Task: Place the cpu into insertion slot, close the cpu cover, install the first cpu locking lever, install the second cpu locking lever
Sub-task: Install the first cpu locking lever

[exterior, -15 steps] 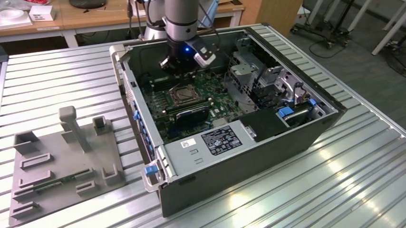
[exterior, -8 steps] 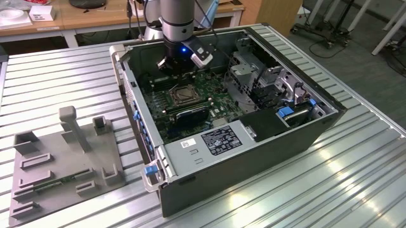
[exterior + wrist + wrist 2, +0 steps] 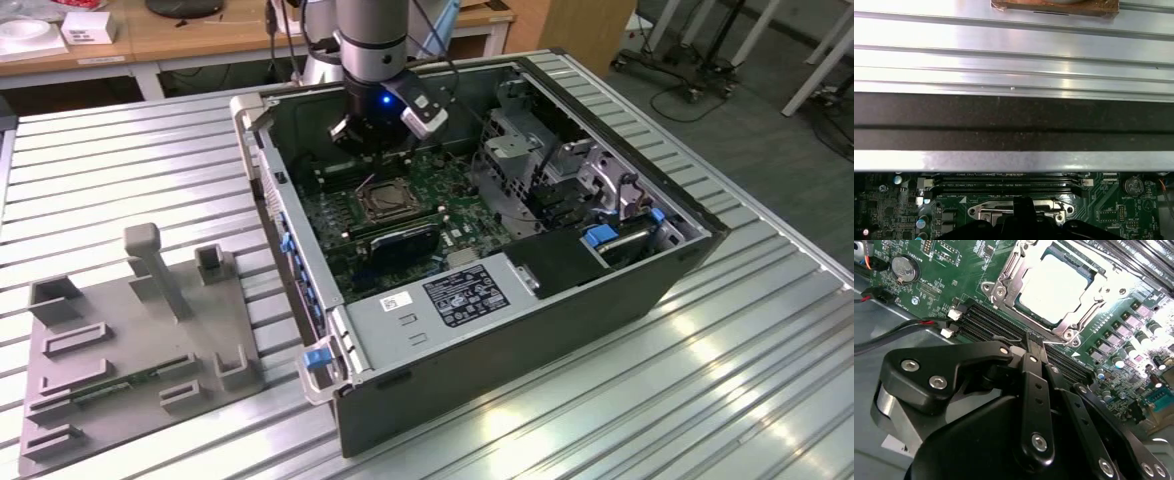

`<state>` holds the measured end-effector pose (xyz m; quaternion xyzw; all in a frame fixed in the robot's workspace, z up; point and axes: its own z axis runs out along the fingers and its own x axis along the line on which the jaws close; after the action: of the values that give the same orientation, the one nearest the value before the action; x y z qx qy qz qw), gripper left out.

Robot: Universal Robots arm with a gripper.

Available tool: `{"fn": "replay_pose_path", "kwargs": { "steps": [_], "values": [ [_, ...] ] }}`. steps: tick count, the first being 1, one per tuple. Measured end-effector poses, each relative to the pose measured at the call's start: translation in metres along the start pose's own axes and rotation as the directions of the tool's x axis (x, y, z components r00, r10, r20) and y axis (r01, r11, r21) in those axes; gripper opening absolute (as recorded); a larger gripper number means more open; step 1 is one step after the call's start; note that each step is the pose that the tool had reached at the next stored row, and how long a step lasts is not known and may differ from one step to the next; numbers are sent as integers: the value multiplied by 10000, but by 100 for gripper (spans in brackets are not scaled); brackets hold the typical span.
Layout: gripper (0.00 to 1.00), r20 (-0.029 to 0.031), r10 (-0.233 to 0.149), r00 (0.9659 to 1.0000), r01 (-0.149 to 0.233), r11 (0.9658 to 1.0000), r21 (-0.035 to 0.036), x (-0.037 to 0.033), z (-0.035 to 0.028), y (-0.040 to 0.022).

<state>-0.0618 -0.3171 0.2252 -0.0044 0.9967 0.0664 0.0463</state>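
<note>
In the second wrist view the cpu lies flat in the insertion slot, its pale metal top showing through the window of the cpu cover, which is folded down over it. My gripper is shut, its black fingertips together at the socket's edge beside the memory slots. A thin metal lever rod runs right next to the tips; I cannot tell whether they touch it. In the exterior view the gripper hangs just behind the insertion slot. The first wrist view shows the gripper over the socket frame.
The open computer case stands on a ribbed aluminium table. Long black memory slots and red and black cables lie near the fingers. A drive cage fills the case's right. A grey fixture plate sits at the exterior view's left.
</note>
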Motion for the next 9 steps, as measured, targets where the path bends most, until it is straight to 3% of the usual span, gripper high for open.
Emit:
{"fn": "replay_pose_path", "kwargs": {
  "steps": [5,9],
  "values": [
    [11,0,1,10000,-1,10000,0,-3,-63,9],
    [11,2,4,10000,-4,10000,-32,-2,-68,14]
  ]
}}
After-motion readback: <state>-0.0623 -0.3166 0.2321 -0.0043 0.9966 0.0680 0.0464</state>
